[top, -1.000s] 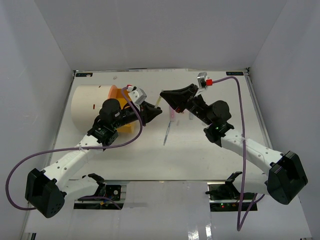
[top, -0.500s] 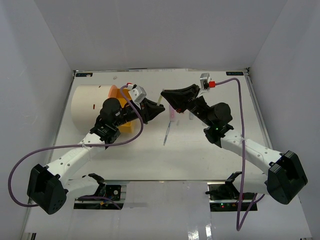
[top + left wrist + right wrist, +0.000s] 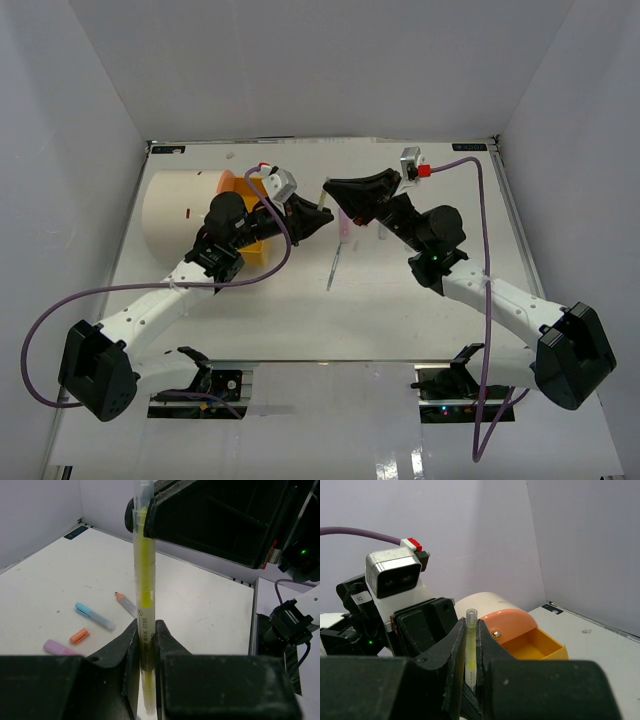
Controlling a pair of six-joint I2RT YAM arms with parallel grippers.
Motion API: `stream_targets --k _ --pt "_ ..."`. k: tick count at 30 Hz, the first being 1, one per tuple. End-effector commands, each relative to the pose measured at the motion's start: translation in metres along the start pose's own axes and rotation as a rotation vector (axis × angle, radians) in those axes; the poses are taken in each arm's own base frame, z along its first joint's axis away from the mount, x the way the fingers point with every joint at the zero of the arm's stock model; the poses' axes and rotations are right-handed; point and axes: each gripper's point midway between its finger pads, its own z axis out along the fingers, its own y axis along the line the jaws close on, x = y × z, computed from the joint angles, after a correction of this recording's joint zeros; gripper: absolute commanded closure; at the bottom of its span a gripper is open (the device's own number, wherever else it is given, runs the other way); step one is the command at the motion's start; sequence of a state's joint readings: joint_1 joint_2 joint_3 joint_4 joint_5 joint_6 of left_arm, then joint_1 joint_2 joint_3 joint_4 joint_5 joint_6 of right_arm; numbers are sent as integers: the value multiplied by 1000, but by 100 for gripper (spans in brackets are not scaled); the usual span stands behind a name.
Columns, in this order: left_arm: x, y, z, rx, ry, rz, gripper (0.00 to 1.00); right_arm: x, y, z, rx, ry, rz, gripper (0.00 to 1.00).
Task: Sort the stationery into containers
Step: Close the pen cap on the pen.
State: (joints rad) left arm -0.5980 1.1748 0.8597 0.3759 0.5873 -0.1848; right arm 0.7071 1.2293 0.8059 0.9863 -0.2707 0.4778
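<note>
A yellow pen [image 3: 144, 580] stands upright between both grippers above the table's middle. My left gripper [image 3: 145, 630] is shut on its lower part, and my right gripper [image 3: 470, 630] is shut on its upper part [image 3: 470, 650]. In the top view the two grippers meet tip to tip, left [image 3: 320, 214] and right [image 3: 332, 191]. The cream drum [image 3: 175, 205] lies at the left with an orange drawer [image 3: 537, 645] pulled out. The drawer looks empty, and a brass knob [image 3: 495, 634] shows on the drum's orange face [image 3: 512, 622].
Loose on the table under the grippers are a light blue marker [image 3: 95, 616], an orange cap [image 3: 79, 635], a purple marker [image 3: 57, 647] and a grey pen [image 3: 125, 602]. A dark thin pen [image 3: 333, 267] and a pink marker [image 3: 344, 228] lie mid-table. White walls enclose the table.
My left gripper has moved right and a little farther back, up to the right gripper's tips. The right arm has hardly moved.
</note>
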Motion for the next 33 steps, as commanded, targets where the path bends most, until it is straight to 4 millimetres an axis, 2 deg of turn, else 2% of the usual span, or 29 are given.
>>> stream_targets --k 1,6,15,22,33 --pt "-73 -17 3 52 -173 132 100 38 1 -10 -10 160 13 92" --pt "-87 -18 4 51 -194 160 100 50 -5 -19 19 201 5 92" --pt "-93 -19 7 62 -204 180 100 75 -12 -27 40 300 24 92" --pt "-104 -19 8 59 -223 208 100 85 -17 -35 59 351 37 92" --pt "-133 -20 9 49 -283 258 100 115 -24 -51 78 455 71 92"
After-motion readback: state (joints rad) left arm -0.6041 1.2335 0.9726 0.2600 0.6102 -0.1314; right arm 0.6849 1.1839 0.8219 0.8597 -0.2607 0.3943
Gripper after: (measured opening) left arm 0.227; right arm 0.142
